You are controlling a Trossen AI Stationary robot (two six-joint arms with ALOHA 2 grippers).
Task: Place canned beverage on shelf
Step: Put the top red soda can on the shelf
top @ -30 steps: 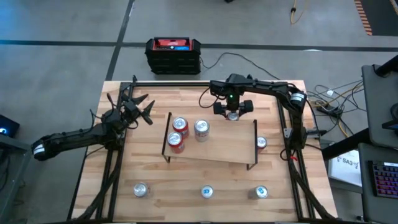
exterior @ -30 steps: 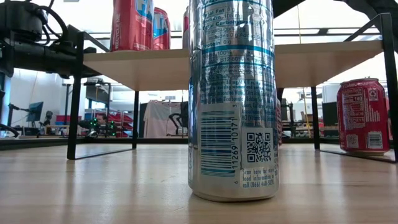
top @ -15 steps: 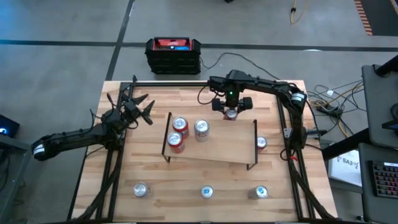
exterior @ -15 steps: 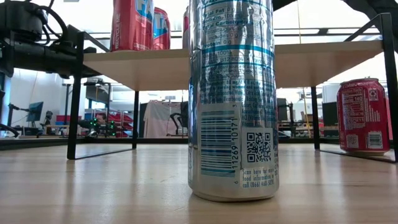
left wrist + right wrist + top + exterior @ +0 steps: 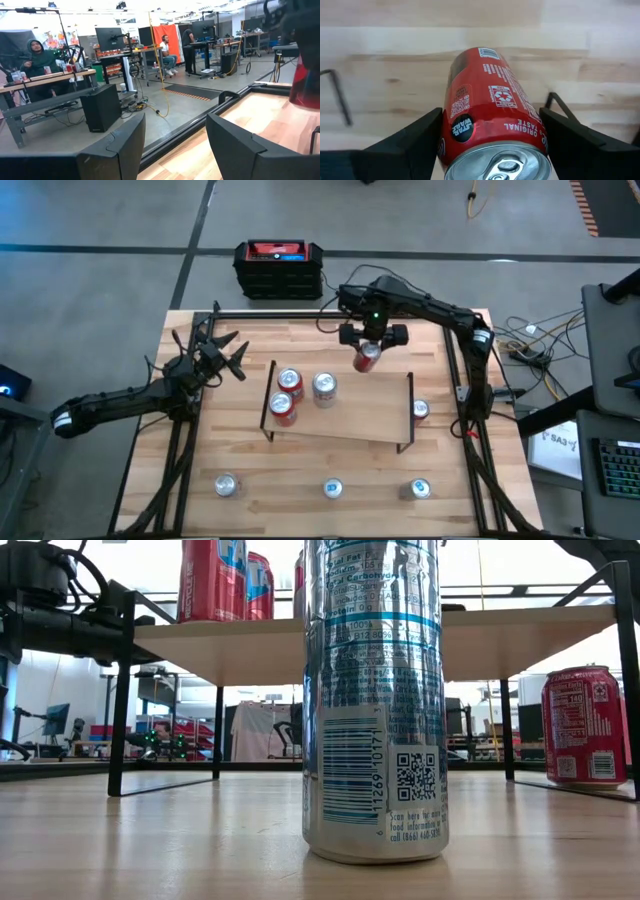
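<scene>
One red can (image 5: pixel 366 357) gripped between the fingers of the right gripper (image 5: pixel 367 345), tilted in the air over the back edge of the shelf (image 5: pixel 350 415). Shiny silver top, white writing. Three cans on the shelf, four more on the table (image 5: pixel 250 465). Left gripper (image 5: pixel 222 355) half open, holding nothing.
</scene>
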